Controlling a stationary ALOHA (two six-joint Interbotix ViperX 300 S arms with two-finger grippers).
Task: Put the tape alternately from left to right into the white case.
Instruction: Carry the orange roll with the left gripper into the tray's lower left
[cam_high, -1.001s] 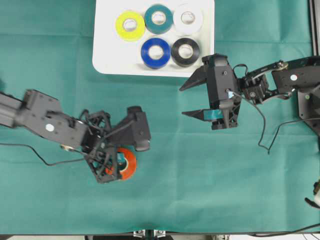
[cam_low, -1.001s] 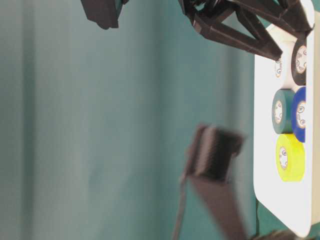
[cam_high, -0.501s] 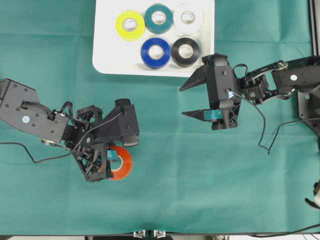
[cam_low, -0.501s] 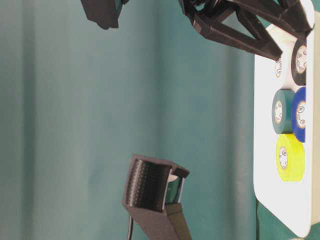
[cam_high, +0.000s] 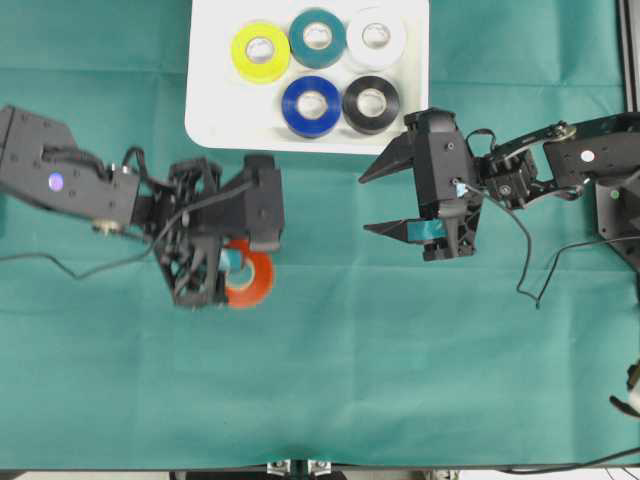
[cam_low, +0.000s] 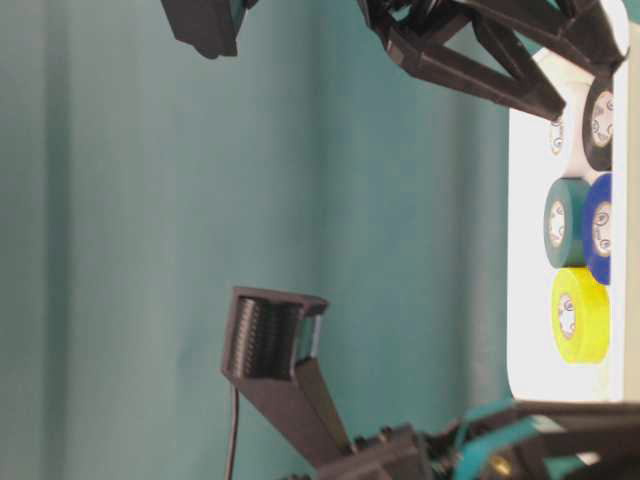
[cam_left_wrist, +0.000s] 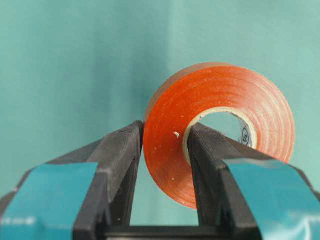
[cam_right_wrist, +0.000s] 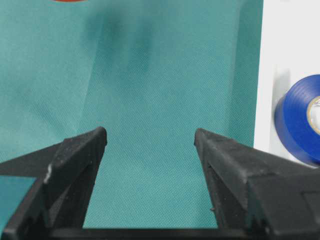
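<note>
Overhead view: green cloth (cam_high: 420, 360) covers the worktop. At top centre the white case (cam_high: 215, 115) holds five rolls. Left of centre, the left fingers (cam_high: 232, 283) pinch the orange-red roll (cam_high: 255, 285); the right fingers (cam_high: 380, 198) gape empty, centre right.

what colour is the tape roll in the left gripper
Orange-red roll with a pale core, clearest in the left wrist view.

Glossy white rectangular plastic case (cam_high: 212, 120) w/ five small tape rolls (cam_high: 316, 68) inside
Sixth, orange-red tape roll (cam_high: 255, 280), pinched off the green cloth, below case.
</note>
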